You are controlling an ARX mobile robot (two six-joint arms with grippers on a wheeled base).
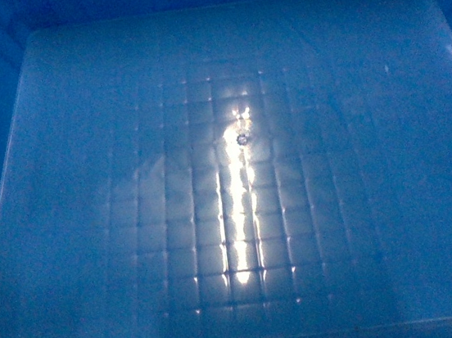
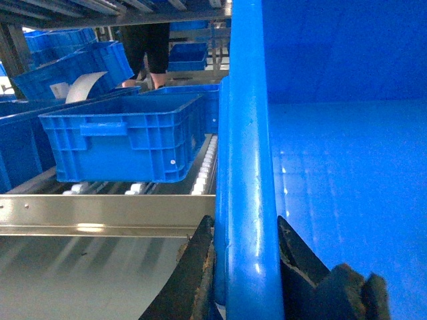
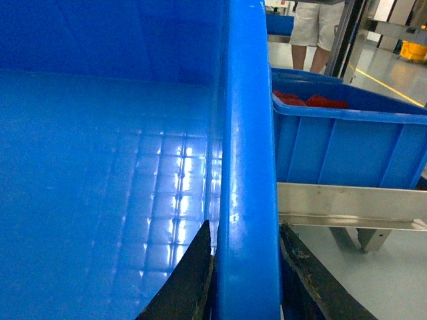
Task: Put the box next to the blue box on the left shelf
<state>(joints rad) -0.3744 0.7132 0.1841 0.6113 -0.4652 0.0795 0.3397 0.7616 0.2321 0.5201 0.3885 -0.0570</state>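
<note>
The box [image 1: 244,183] fills the head view, showing only its pale gridded inner floor and blue walls. My left gripper [image 2: 245,223] is shut on the box's [image 2: 248,133] thick left rim, one black finger on each side. On the box's [image 3: 247,100] right rim my right gripper [image 3: 245,227] is shut the same way. To the left, another blue box [image 2: 127,137] with ribbed walls stands on the white rollers of the left shelf [image 2: 203,170]. A strip of bare rollers lies between that blue box and the box I hold.
A grey metal rail [image 2: 100,213] fronts the rollers. More blue crates [image 2: 67,67] are stacked at far left, with a person's legs [image 2: 147,47] behind. On the right a blue crate with red parts [image 3: 347,133] rests above another rail [image 3: 347,203]; a second person [image 3: 317,27] stands beyond.
</note>
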